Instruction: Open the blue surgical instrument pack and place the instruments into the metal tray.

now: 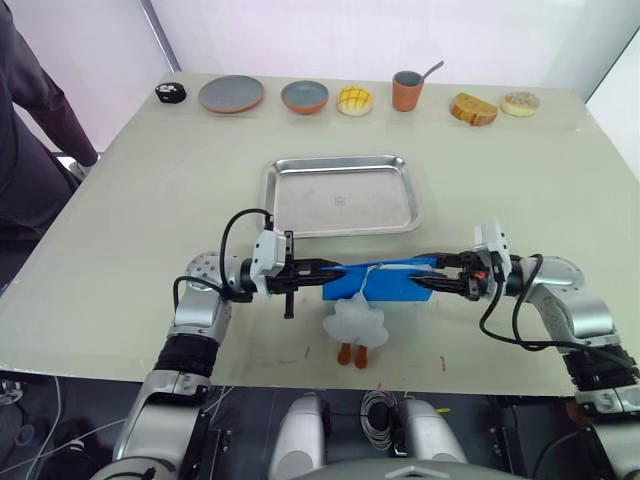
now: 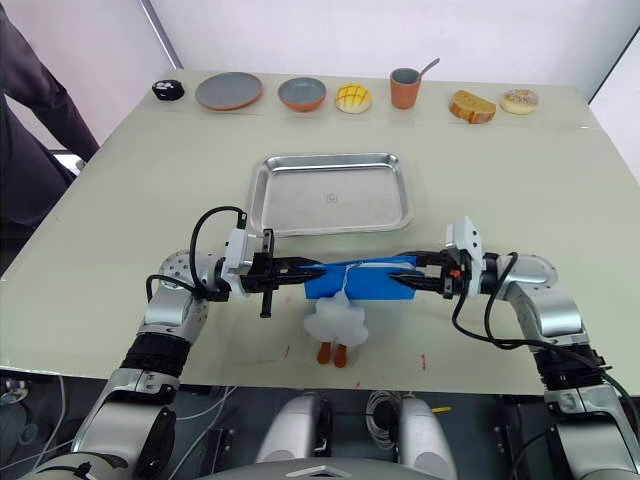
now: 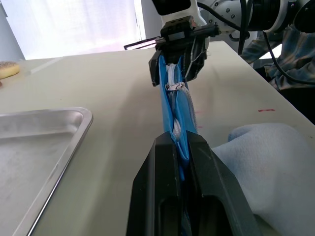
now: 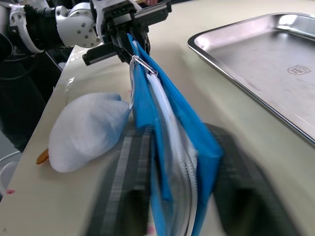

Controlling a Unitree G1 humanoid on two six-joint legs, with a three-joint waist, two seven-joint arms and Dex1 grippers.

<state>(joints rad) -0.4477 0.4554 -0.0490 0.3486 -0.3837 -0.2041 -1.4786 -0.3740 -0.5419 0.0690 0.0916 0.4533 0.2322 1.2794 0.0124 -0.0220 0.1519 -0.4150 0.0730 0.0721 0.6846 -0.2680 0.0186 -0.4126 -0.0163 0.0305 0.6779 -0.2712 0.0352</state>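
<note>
Nearest the robot, a white fluffy toy (image 1: 355,322) with orange feet lies on the pale table (image 1: 150,200), close to its front edge. Just above and behind it, the blue surgical instrument pack (image 1: 385,282) is held off the table by the left gripper, edge-up so its white zipper line runs along the top. The left gripper (image 1: 325,272) is clamped on the pack's left end; in the left wrist view its 2 black fingers (image 3: 152,177) are pressed narrow against the blue material. The right gripper (image 1: 428,274) is closing on the opposite end, its fingers still partly open around the pouch. A small metal ring (image 4: 139,65) with a thin white cord hangs at the zipper near the left gripper's end. The pack looks zipped; what is inside cannot be made out.

Beyond the pack, near the middle of the table, sits the metal tray (image 1: 340,194), its long side facing the robot, with nothing in it.

Along the far edge stand, from left to right, a small black object (image 1: 171,92), 2 round grey plates (image 1: 231,94), a yellow bun (image 1: 354,100), a brown cup (image 1: 406,90) with a spoon in it, a piece of toast (image 1: 473,108) and a pale pastry (image 1: 520,103).

A person's dark sleeve (image 1: 35,90) shows at the table's left side.
</note>
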